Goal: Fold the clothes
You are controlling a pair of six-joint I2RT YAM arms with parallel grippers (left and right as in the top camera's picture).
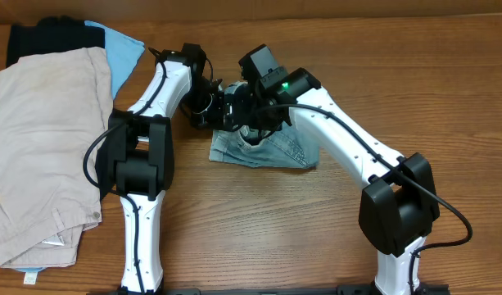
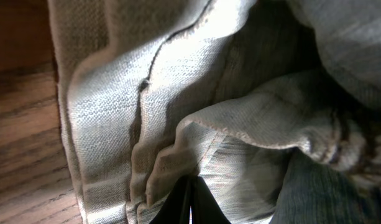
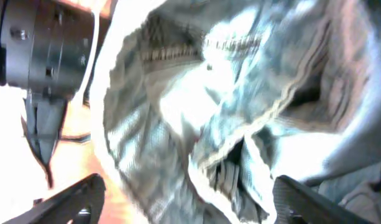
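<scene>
1. My left gripper (image 2: 190,185) has its fingers pressed together. In the left wrist view their tips meet right at a fold of the shorts (image 2: 178,93), so I read it as pinching the denim.
2. Around that pinch the cloth fills nearly the whole left wrist view. A stitched seam runs down the left part, a folded edge crosses the middle, and a strip of the wooden table (image 2: 19,124) shows at the far left.
3. My right gripper (image 3: 189,183) stands with its fingers wide apart, one at each lower corner of the right wrist view. Rumpled denim lies between and beyond them, with nothing clamped.
4. That view is blurred, but I can make out what looks like a zipper (image 3: 178,51) near the top of the cloth. The black end of the left arm (image 3: 35,43) sits at the upper left.
5. From overhead, both grippers meet over the upper left part of the shorts. The shorts lie bunched in a small heap near the middle of the table, partly under the right arm (image 1: 349,139).
6. Well apart, at the table's left side, lie beige trousers (image 1: 46,147). A light blue cloth (image 1: 119,49) and a black garment (image 1: 38,37) show past their top edge.
</scene>
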